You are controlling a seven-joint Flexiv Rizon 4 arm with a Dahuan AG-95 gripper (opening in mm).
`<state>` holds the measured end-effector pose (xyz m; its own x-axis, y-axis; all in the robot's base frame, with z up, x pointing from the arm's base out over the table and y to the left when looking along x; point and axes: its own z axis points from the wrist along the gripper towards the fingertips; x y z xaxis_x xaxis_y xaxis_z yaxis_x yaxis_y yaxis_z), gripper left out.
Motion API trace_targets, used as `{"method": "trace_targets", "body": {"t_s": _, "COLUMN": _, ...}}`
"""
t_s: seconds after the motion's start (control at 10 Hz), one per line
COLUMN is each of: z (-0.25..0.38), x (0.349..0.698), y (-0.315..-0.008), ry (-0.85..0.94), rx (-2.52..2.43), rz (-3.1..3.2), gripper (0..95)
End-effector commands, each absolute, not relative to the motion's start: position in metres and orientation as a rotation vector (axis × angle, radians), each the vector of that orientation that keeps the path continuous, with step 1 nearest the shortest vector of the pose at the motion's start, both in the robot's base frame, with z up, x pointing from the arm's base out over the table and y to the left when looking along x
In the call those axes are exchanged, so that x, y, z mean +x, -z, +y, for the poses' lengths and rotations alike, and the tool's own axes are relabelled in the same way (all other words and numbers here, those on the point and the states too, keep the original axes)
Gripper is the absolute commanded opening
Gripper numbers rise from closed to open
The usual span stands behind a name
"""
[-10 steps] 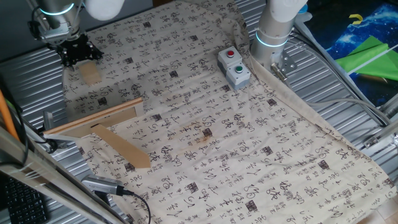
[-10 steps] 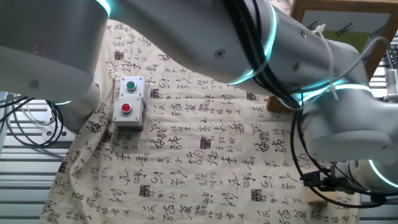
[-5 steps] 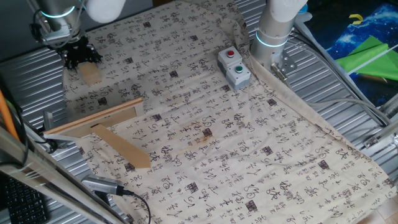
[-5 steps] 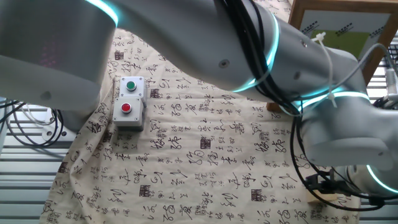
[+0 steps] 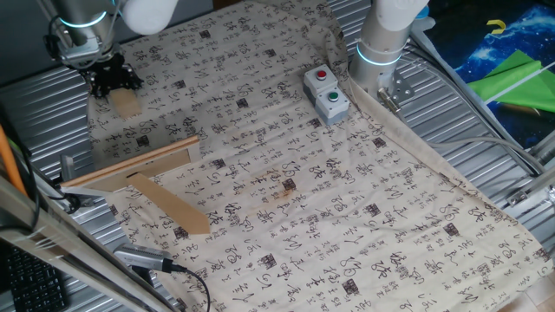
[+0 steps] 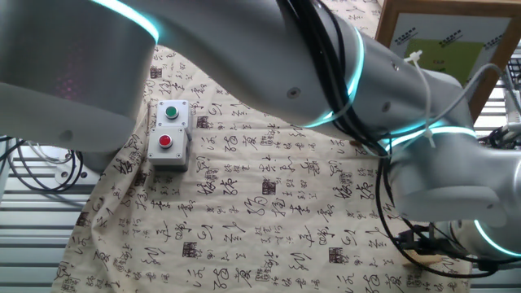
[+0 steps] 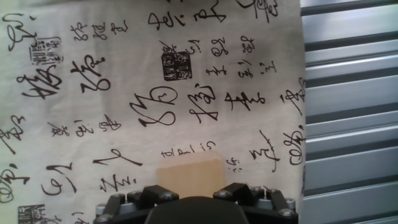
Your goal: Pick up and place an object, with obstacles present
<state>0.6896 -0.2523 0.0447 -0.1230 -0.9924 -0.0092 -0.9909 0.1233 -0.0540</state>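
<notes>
The small smooth light-tan wooden block [image 5: 126, 103] lies flat on the calligraphy-printed cloth [image 5: 286, 165], just below the black gripper [image 5: 110, 75]. Its jaws are spread. In the hand view the squarish block [image 7: 189, 179] sits apart, just ahead of them.

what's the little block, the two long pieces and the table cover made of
Block: looks like plain unfinished wood, pale tan, matte. Narrow batten and wider plank: likely bare wood too, same flat tan tone. Cover: seemingly thin printed cloth, judging by its wrinkles and draped edges.
</notes>
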Motion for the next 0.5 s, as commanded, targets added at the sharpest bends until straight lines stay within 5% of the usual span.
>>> {"method": "trace_targets", "body": {"t_s": 0.1, "z": -0.2523, "x": 0.6897, "y": -0.0433, "ry": 0.062, "rx": -2.042, "rz": 2.318, "gripper": 76.0}}
{"method": "trace_targets", "body": {"t_s": 0.2, "z": -0.2523, "x": 0.6897, "y": -0.0431, "ry": 0.061, "rx": -2.036, "rz": 2.315, "gripper": 38.0}}
{"method": "trace_targets", "body": {"t_s": 0.3, "z": -0.2523, "x": 0.6897, "y": -0.0431, "ry": 0.062, "rx": -2.022, "rz": 2.324, "gripper": 38.0}}
{"method": "trace_targets", "body": {"t_s": 0.4, "z": -0.2523, "x": 0.6897, "y": -0.0431, "ry": 0.061, "rx": -2.001, "rz": 2.341, "gripper": 0.0}}
{"method": "trace_targets", "body": {"t_s": 0.5, "z": -0.2523, "x": 0.6897, "y": -0.0431, "ry": 0.060, "rx": -1.989, "rz": 2.352, "gripper": 0.0}}
